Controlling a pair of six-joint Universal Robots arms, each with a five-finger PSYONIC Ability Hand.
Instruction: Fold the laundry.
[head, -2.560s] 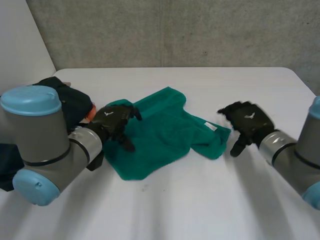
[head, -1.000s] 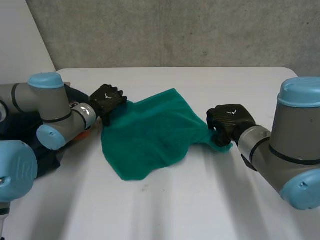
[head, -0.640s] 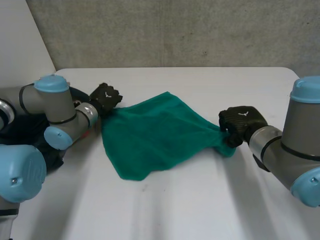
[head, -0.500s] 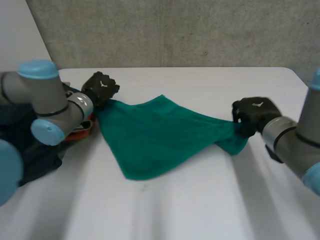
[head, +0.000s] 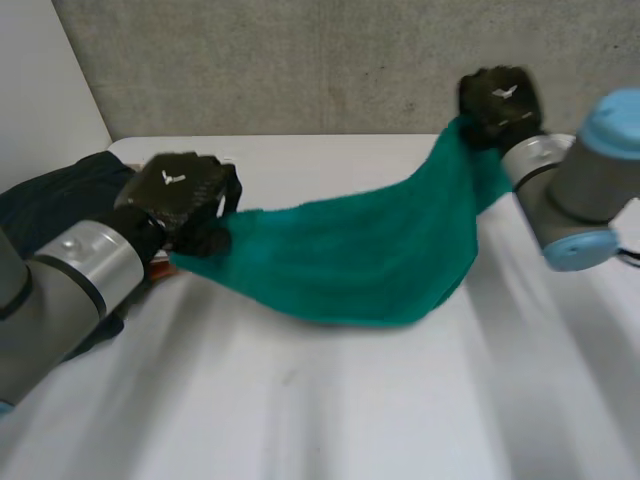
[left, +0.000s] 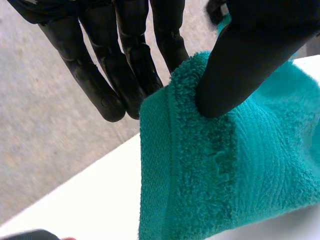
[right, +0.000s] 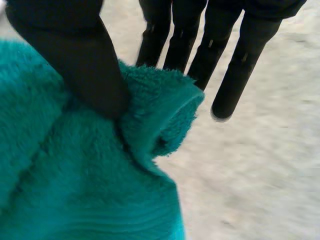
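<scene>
A teal towel (head: 350, 255) hangs stretched in the air between my two hands, sagging in the middle over the white table (head: 330, 400). My left hand (head: 180, 200) is shut on the towel's left corner, well above the table. In the left wrist view the thumb (left: 240, 60) presses the towel's hemmed edge (left: 165, 165) against the fingers (left: 130, 65). My right hand (head: 497, 100) is raised high at the far right, shut on the towel's other corner. In the right wrist view its thumb (right: 85, 65) pinches the rolled towel corner (right: 160, 115) against the fingers (right: 195, 55).
A pile of dark clothes (head: 50, 195) lies at the table's left edge, behind my left arm (head: 70, 290), with something orange (head: 155, 268) beside it. A grey concrete wall (head: 300, 60) stands behind the table.
Both hands have lifted the towel off the table. The right hand rose steeply up and back; the left came forward and up. The towel now hangs stretched between them.
</scene>
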